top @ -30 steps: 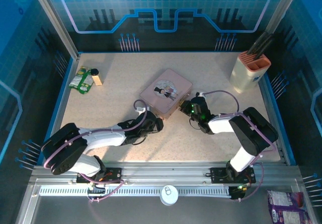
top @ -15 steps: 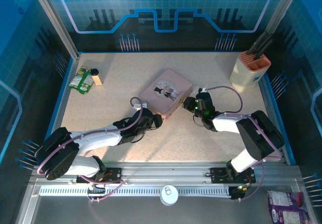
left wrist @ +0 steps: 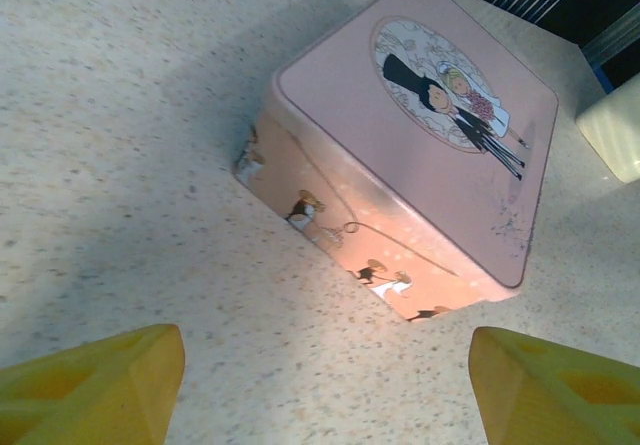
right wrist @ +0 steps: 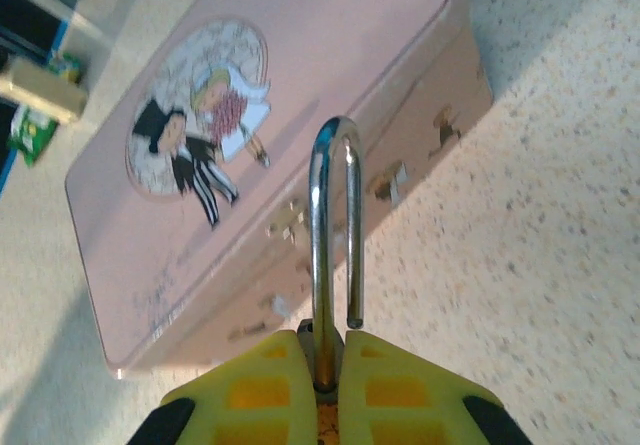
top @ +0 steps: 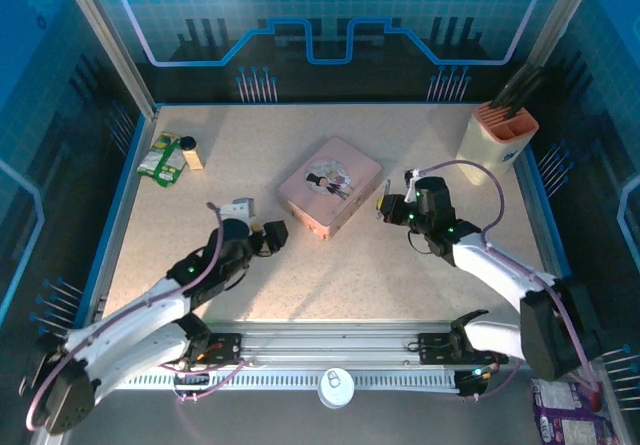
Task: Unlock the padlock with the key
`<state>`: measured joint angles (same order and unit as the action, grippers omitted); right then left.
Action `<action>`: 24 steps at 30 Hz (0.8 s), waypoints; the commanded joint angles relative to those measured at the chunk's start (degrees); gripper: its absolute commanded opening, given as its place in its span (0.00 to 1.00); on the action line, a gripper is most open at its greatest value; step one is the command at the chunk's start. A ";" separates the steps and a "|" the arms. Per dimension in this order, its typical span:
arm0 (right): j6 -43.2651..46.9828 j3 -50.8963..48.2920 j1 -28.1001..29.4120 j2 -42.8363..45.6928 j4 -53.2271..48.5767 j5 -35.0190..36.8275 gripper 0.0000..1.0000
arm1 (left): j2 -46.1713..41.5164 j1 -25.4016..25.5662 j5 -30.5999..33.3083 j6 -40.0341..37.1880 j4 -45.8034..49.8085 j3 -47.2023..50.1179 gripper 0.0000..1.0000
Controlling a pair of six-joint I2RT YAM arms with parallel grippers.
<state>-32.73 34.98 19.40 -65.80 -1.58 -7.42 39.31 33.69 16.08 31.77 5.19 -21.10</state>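
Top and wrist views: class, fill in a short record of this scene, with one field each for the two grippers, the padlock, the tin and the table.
left gripper: open, holding nothing, facing a corner of the tin
right gripper: shut on the padlock
padlock: body clamped between the fingers, shackle pointing toward the tin, one leg appears to end free
pink tin: lid shut, lying flat between the two grippers
table: speckled beige
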 commanded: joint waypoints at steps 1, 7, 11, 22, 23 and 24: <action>7.71 1.59 -3.58 1.10 -11.51 -6.46 0.00 | -6.20 -1.10 -1.23 -5.10 6.06 2.53 0.78; 11.79 4.07 -6.91 -2.89 -17.47 -8.18 0.00 | -17.09 -1.45 0.81 -5.51 7.26 6.57 0.81; 12.63 5.28 -7.87 -6.75 -19.40 -7.66 0.00 | -20.12 -1.55 2.26 -7.38 8.44 6.82 0.83; 11.56 7.54 -8.66 -16.56 -20.75 -7.50 0.00 | -20.15 -1.62 4.57 -6.72 9.22 7.39 0.85; 11.67 7.69 -8.76 -16.85 -21.03 -7.33 0.00 | -20.15 -1.63 4.62 -6.71 9.14 7.39 0.85; 11.73 7.88 -9.06 -17.20 -21.24 -7.28 0.00 | -20.17 -1.64 4.48 -6.72 9.14 7.44 0.85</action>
<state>-21.54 40.75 11.60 -82.37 -20.97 -13.98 19.70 32.51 18.92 25.50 13.91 -14.74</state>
